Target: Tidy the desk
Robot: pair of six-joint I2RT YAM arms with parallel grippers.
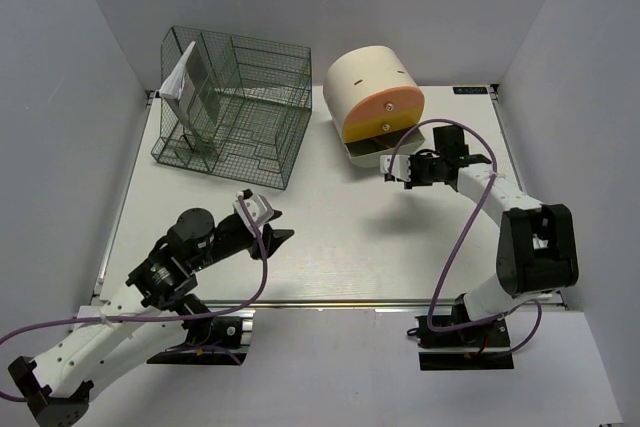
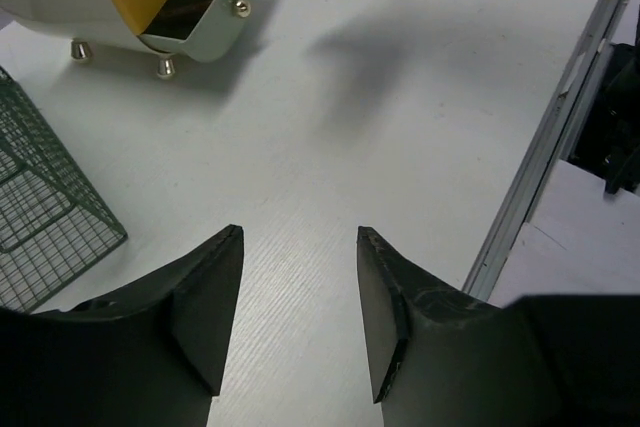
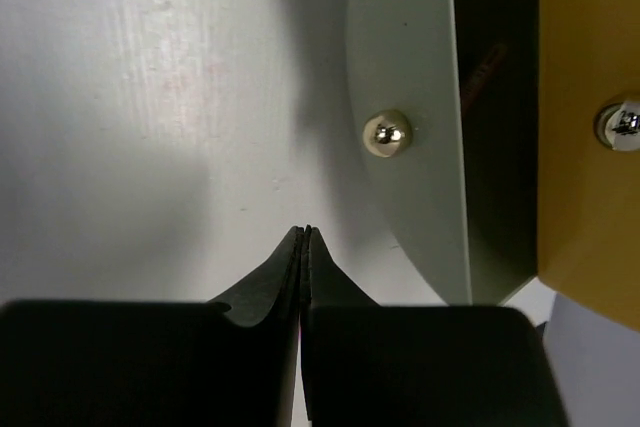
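The desk [image 1: 340, 247] is a white tabletop with a silver rail [image 1: 330, 302] along its near edge. My left gripper [image 1: 274, 229] hovers over its near-left part, open, with only bare desk [image 2: 400, 127] between the jaws [image 2: 300, 232]. My right gripper [image 1: 391, 174] is shut on nothing and sits low over the desk [image 3: 150, 97]. Its tips [image 3: 304, 229] are just short of the pulled-out bottom drawer [image 3: 410, 67] and apart from the drawer's metal knob [image 3: 386, 134].
A cream cylindrical drawer unit [image 1: 372, 87] with an orange front [image 3: 590, 197] stands at the back right, its lowest drawer [image 1: 365, 152] pulled out. A dark green wire rack [image 1: 235, 107] at the back left holds a white folded item [image 1: 178, 77]. White walls enclose three sides.
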